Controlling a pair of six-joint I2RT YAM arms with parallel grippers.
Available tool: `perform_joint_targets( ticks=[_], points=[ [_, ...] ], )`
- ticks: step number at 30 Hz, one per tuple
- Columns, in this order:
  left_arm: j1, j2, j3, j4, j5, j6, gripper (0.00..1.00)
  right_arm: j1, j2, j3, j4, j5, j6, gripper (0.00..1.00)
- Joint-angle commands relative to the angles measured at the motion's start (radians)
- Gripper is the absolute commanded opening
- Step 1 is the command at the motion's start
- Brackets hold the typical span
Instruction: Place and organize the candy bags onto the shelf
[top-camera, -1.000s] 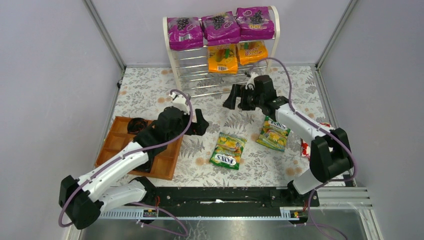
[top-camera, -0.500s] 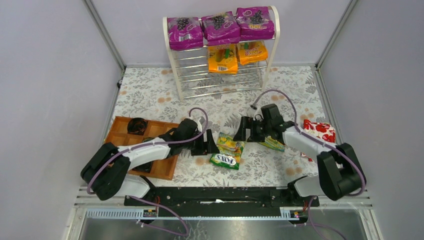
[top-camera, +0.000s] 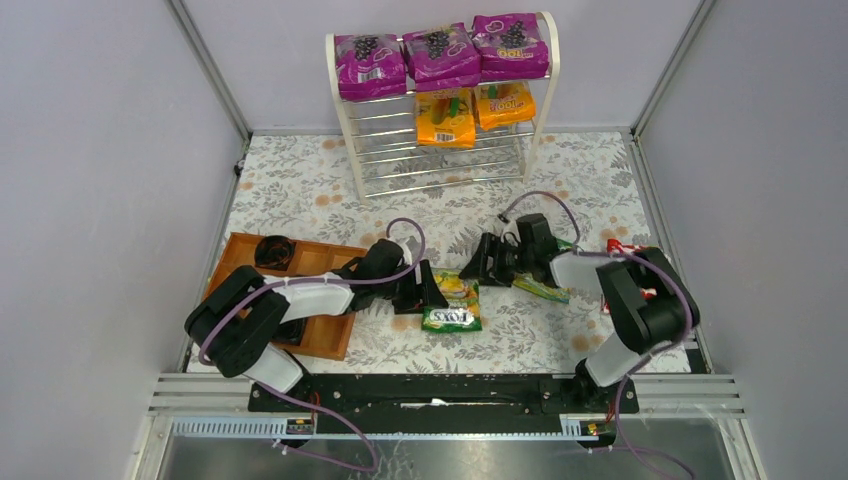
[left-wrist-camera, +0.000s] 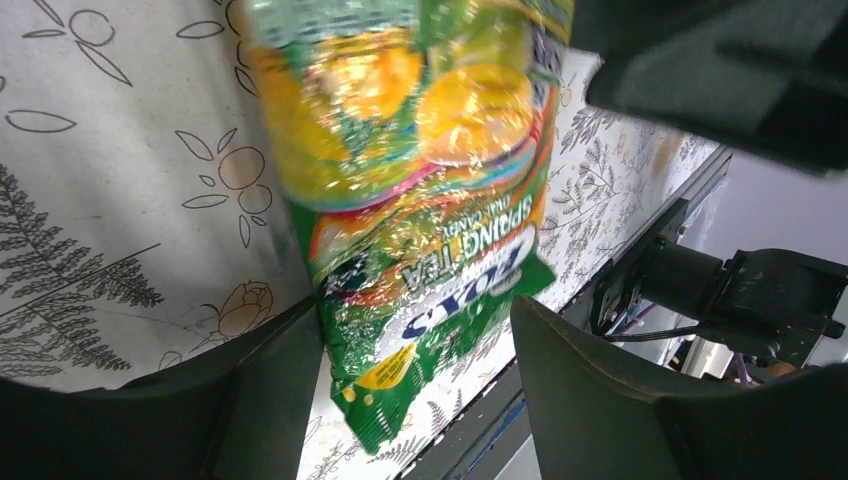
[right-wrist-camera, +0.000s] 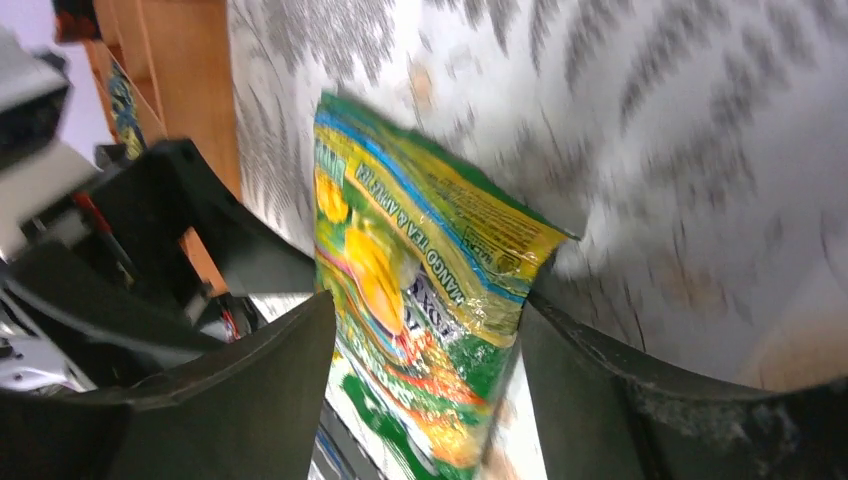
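Note:
A green-yellow FOXS candy bag (top-camera: 452, 305) lies flat on the floral table. My left gripper (top-camera: 432, 292) is open, with the bag's near end (left-wrist-camera: 420, 200) between its fingers and its left finger against the bag's edge. My right gripper (top-camera: 478, 265) is open too, with the same bag's far end (right-wrist-camera: 420, 260) between its fingers. A second FOXS bag (top-camera: 543, 288) lies partly under the right arm. The white shelf (top-camera: 345, 130) stands at the back with three purple bags (top-camera: 440, 55) on top and two orange bags (top-camera: 447, 118) on the tier below.
A brown wooden tray (top-camera: 318, 335) lies at the left under my left arm, with a dark object (top-camera: 272, 250) in its far corner. A red flowered bag (top-camera: 614, 246) is mostly hidden behind the right arm. The black base rail (top-camera: 430, 390) runs along the near edge.
Both grippers have come down and closed in on the middle FOXS bag, the right one from near the shelf. The bag has turned slightly. The right arm now covers most of the red bag.

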Motion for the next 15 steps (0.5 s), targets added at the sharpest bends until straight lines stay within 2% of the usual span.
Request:
perform_joint_targets(
  ticks=[1,7,9,12,15],
  points=[
    [-0.009,-0.012,-0.023,0.053,-0.015,-0.025,0.74,0.029,0.167,0.177,0.190,-0.074,0.085,0.72],
    [-0.010,-0.093,-0.026,-0.018,-0.082,0.011,0.83,0.071,0.431,0.527,0.154,-0.200,0.139,0.71],
    [-0.011,-0.136,-0.011,-0.089,-0.133,0.042,0.84,0.068,0.440,0.592,0.051,-0.170,0.071,0.75],
    [-0.013,-0.207,0.008,-0.173,-0.210,0.101,0.85,0.060,0.403,0.652,-0.168,-0.032,-0.070,0.84],
    [-0.021,-0.249,0.033,-0.222,-0.252,0.153,0.85,0.027,0.329,0.611,-0.269,0.024,-0.115,0.94]
  ],
)
